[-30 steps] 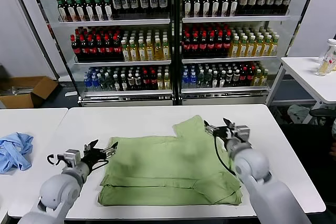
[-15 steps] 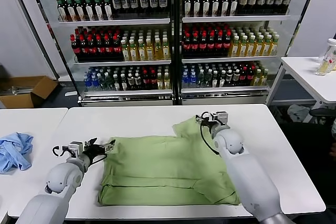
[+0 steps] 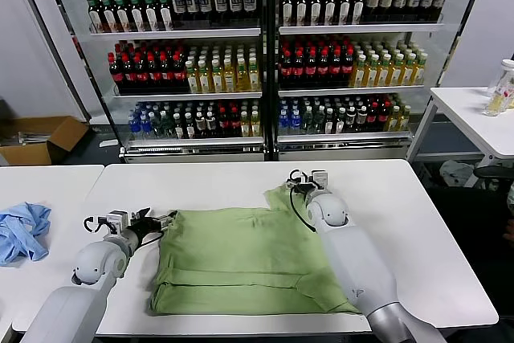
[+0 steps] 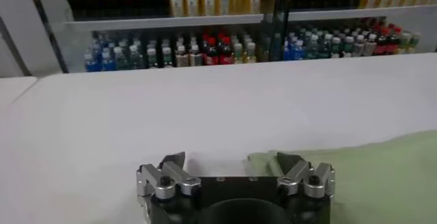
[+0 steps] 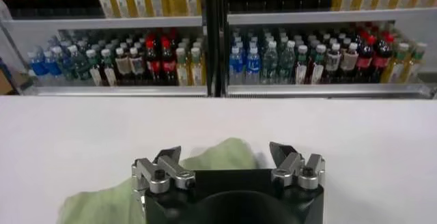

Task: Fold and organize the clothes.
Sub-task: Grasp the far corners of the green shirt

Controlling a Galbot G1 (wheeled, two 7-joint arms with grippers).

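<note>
The light green shirt (image 3: 241, 259) lies partly folded on the white table (image 3: 418, 230), one sleeve sticking out toward the far side; no print shows. My left gripper (image 3: 157, 220) is open, low at the shirt's far-left corner, and in the left wrist view the cloth (image 4: 362, 171) lies by one fingertip (image 4: 287, 159) of the left gripper (image 4: 230, 160). My right gripper (image 3: 303, 185) stands open over the tip of the protruding sleeve. In the right wrist view the sleeve (image 5: 102, 201) runs under the right gripper (image 5: 224, 152), between its spread fingers.
A light blue garment (image 3: 22, 230) lies bunched on the neighbouring table at the left. Behind the table stands a glass-fronted cooler (image 3: 265, 62) full of bottles. A cardboard box (image 3: 40, 138) sits on the floor at the far left, and a side table with bottles (image 3: 498, 94) at the right.
My right gripper has moved left and away from me, from beside the sleeve to over its tip. My left gripper has moved slightly forward and down to the shirt's left corner. Both stayed open.
</note>
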